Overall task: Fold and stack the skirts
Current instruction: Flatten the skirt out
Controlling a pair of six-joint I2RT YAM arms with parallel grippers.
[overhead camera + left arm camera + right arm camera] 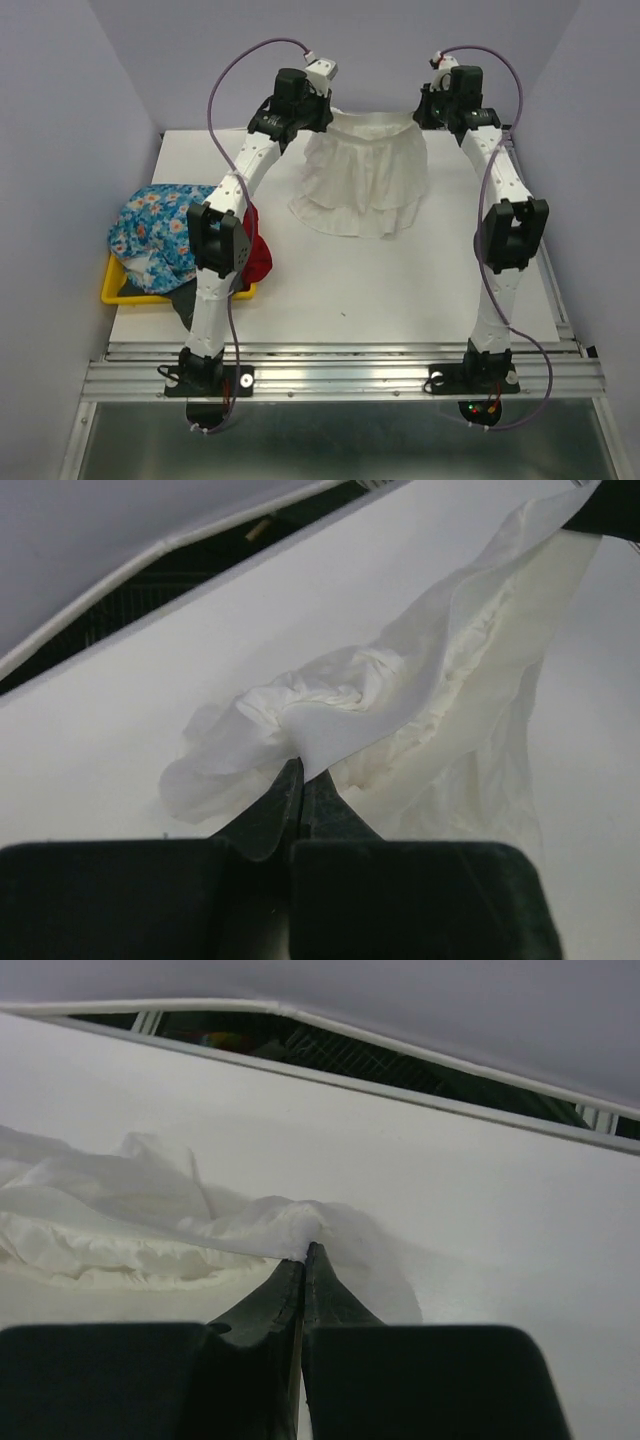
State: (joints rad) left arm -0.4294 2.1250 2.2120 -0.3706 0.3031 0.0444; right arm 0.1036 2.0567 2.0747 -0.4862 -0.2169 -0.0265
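White skirt (360,185): thin, soft cloth, matt, faintly see-through, crumpled in fine creases; blue flowered skirt (160,225): printed cloth, matt; red skirt (260,250): plain cloth, matt. Tray (125,290): yellow plastic, smooth, slight sheen; table (400,290): white, smooth, matt top; rail (340,375) at its near edge: ribbed bare metal, dull silver shine. Left gripper (298,770) and right gripper (305,1252): dark fingers, smooth, matt, plastic by the look.

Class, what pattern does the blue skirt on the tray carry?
A flower print covers the blue skirt; best seen in the top external view.
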